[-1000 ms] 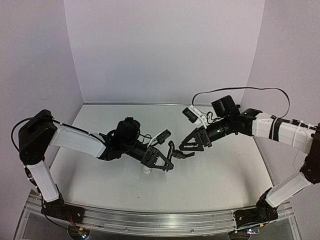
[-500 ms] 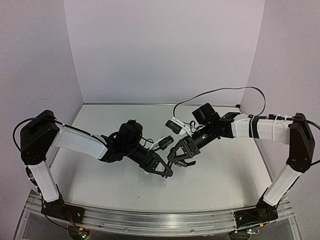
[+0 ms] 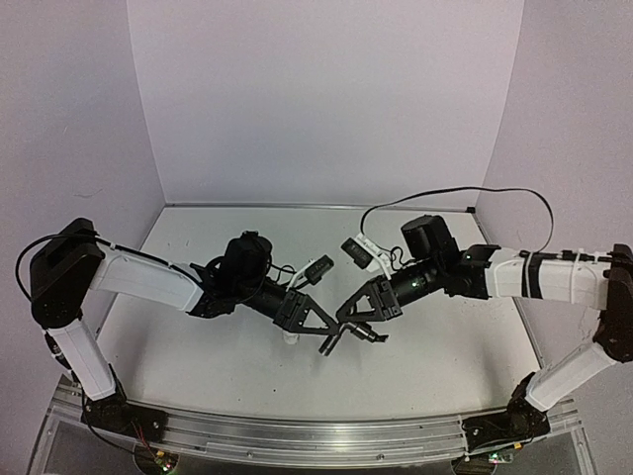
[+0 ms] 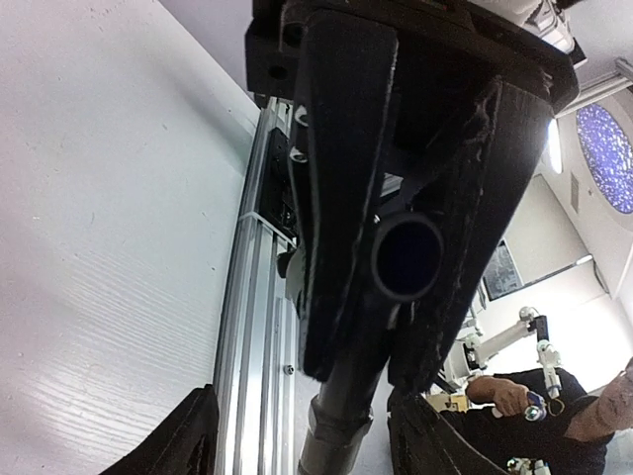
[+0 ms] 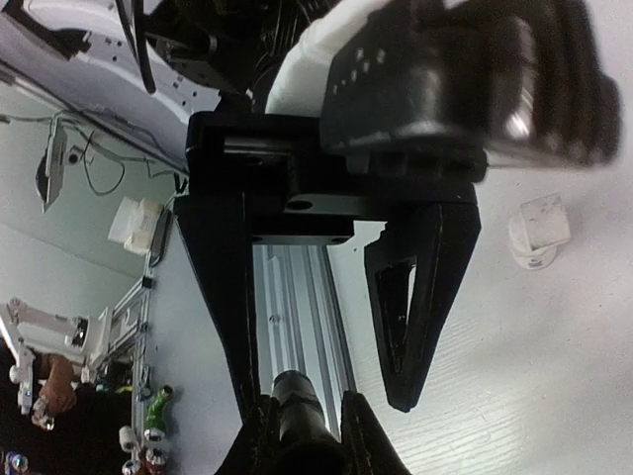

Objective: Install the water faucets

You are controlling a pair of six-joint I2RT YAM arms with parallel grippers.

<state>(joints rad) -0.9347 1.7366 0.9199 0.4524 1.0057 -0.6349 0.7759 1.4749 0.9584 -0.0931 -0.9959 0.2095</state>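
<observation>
Right pincer is clamped on the tube of the dark tap at the lower middle of the overhead frame, the left pincer stands open on either side of it, and the white fitting sits on the table just to the left.

White counter, faint wood grain. One small white fitting stands upright on it. Aluminium rail along near edge.

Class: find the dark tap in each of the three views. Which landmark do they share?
Top external: tap just below centre.
Left wrist: tap at centre, tube end-on.
Right wrist: tap at bottom centre.
Shared landmark: the aluminium rail.
</observation>
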